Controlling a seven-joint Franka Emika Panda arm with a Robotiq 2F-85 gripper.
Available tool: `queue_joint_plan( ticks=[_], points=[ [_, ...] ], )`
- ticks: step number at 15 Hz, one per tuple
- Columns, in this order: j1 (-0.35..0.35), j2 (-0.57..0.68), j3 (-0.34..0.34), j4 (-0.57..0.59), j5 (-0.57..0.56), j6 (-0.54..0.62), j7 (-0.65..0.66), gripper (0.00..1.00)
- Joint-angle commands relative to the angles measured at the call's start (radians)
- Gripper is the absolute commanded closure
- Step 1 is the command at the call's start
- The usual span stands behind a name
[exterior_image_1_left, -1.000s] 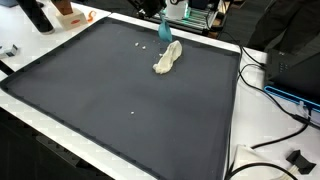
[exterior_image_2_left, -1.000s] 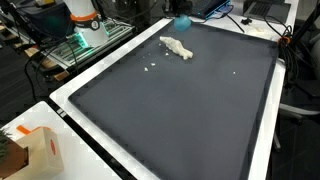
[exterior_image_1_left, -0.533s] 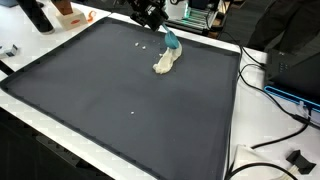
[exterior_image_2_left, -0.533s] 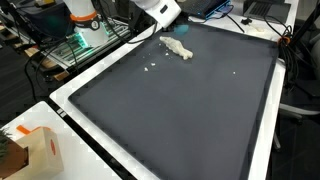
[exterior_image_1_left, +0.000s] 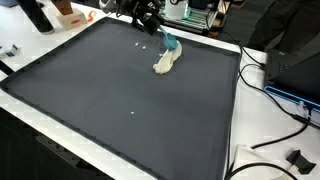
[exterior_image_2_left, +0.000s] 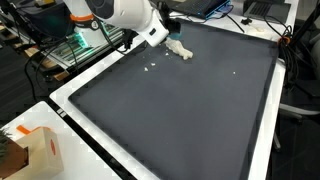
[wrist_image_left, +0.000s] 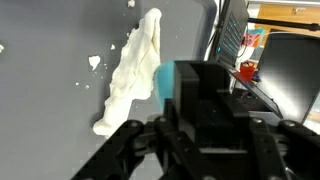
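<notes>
Dark matting (exterior_image_1_left: 120, 120) with a pale border filled the lower part of both exterior views, with a few white crumbs (exterior_image_2_left: 150, 68) on it. Judging from the pose, the work in hand was a close pass at the white dough (exterior_image_1_left: 166, 61). It would go best with the tip kept low and square to the mat and moved slowly along the dough's length rather than across it, so the soft mass neither bunched nor dragged and the crumbs stayed put. With the border so near, any push was better aimed toward the open mat. The white dough lay as a crumpled strip in the upper middle of the frame. The pincer (exterior_image_1_left: 161, 32) stood just above and to the left of its farther end. A teal scoop (exterior_image_1_left: 170, 43) at the pincer's tip touched that end or nearly did. In the wrist view the dough ran from top centre to lower left, and the scoop overlapped its right edge at mid height. The jaws were half open, and most likely they clamped the teal scoop. Farther off, along the top edge, stood a rack of equipment (exterior_image_1_left: 195, 12).
</notes>
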Motion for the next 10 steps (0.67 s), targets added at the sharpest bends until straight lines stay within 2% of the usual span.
queue_joint_plan(
  ticks=[1, 10],
  points=[
    [-0.033, 0.035, -0.010, -0.004, 0.042, -0.056, -0.051, 0.75],
    [-0.053, 0.136, -0.009, 0.044, 0.115, -0.109, -0.108, 0.75]
  ],
)
